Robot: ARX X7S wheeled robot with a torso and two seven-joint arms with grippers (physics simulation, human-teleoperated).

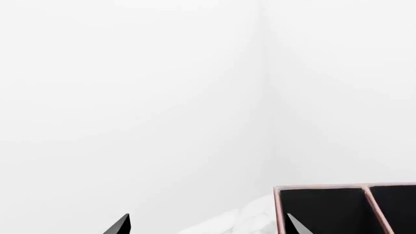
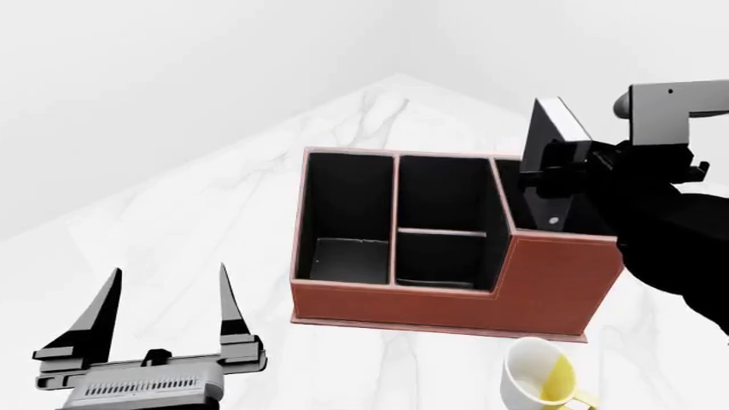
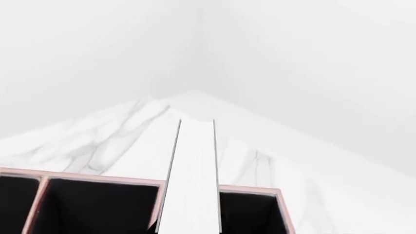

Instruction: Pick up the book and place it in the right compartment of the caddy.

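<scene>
Head view: right gripper [image 2: 547, 175] clamps the book [image 2: 555, 128] upright — long axis near-vertical, right compartment [image 2: 518, 201] directly below; left gripper [image 2: 167, 312] idles wide.

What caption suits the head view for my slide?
Right end effector holds the book above the caddy.

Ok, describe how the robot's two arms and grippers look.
The left gripper has two long, thin black fingers tapering to points on a black body with a grey ribbed panel. The right gripper is blocky and black, on a bulky black arm with a grey bracket. No cables visible.
</scene>
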